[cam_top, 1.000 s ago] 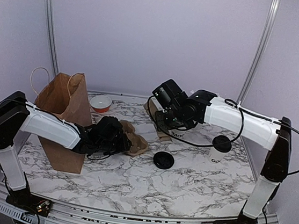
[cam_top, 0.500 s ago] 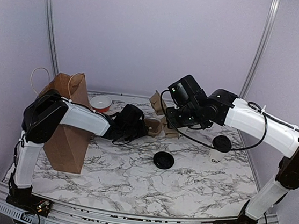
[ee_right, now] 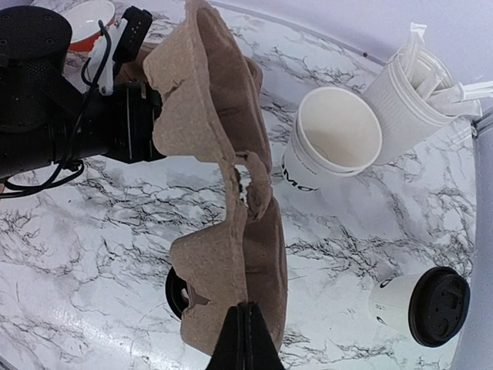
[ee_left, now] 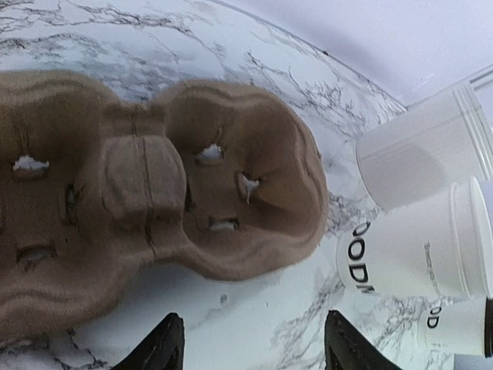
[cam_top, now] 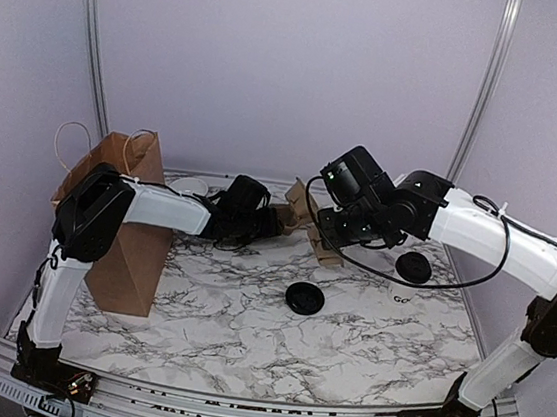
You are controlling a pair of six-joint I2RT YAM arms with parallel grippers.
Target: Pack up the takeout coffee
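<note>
At the right wrist view's bottom edge, the right gripper [ee_right: 245, 339] pinches the rim of the cup carrier [ee_right: 231, 193]. The left gripper [ee_left: 253, 327] gapes empty beside it; bare worktop [cam_top: 243, 340] surrounds the black lid [cam_top: 304, 298].

Brown paper bag [cam_top: 123, 251] left; brown moulded-pulp carrier [cam_top: 301, 211] centre-rear; round black plastic lid [cam_top: 304, 298] before it; lidded white paper cup [cam_top: 410, 274] right.

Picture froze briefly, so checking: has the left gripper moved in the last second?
Yes. The left gripper has gone right and toward the back edge of the table; it was almost beside the loose black lid, now well behind it.
</note>
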